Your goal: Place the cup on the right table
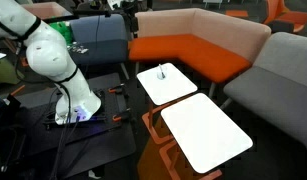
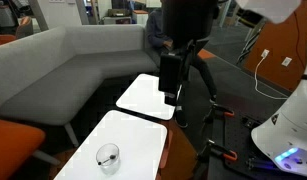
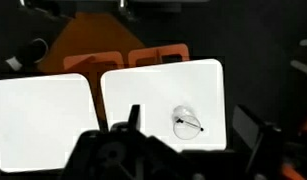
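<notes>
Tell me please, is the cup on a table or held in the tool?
On a table. The cup sits on a white tabletop in all views, apart from the tool.

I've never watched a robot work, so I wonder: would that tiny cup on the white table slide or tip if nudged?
Probably light: the cup is tiny against the tabletop it stands on. That top looks smooth and glossy, so a nudge would likely slide it. Glass or plastic, fragile or not: too small to tell.
</notes>
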`<state>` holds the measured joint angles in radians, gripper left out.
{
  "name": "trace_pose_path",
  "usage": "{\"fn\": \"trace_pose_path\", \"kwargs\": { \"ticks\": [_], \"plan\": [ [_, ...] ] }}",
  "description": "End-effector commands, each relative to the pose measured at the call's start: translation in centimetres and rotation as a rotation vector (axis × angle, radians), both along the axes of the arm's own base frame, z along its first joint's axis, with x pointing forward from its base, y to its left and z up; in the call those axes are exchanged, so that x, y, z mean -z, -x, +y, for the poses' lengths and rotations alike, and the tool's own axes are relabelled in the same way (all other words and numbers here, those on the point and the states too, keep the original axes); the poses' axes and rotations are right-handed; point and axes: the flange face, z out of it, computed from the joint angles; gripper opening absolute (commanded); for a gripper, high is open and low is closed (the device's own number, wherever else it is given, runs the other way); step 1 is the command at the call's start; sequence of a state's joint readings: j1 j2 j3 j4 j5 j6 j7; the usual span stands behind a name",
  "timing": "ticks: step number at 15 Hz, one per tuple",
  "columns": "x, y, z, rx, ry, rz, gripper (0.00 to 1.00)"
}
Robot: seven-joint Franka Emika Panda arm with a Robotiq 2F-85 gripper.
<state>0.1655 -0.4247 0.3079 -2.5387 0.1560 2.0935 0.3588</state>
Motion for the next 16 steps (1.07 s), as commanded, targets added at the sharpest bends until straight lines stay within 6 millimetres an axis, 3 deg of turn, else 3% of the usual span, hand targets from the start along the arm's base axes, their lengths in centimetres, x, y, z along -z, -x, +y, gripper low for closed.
{"fn": "trace_pose_path", "kwargs": {
  "ticks": [1,11,13,16],
  "plan": [
    [0.0,0.0,0.0,0.0,0.0,0.001,1.0],
    [-0.2,-0.4,0.1,-0.013,-0.001,-0.012,1.0],
    [-0.6,-2.0,0.6,-0.012,0.017,-0.046,1.0],
    [0.6,-5.9,0.5,-0.076,0.064,-0.121,1.0]
  ]
}}
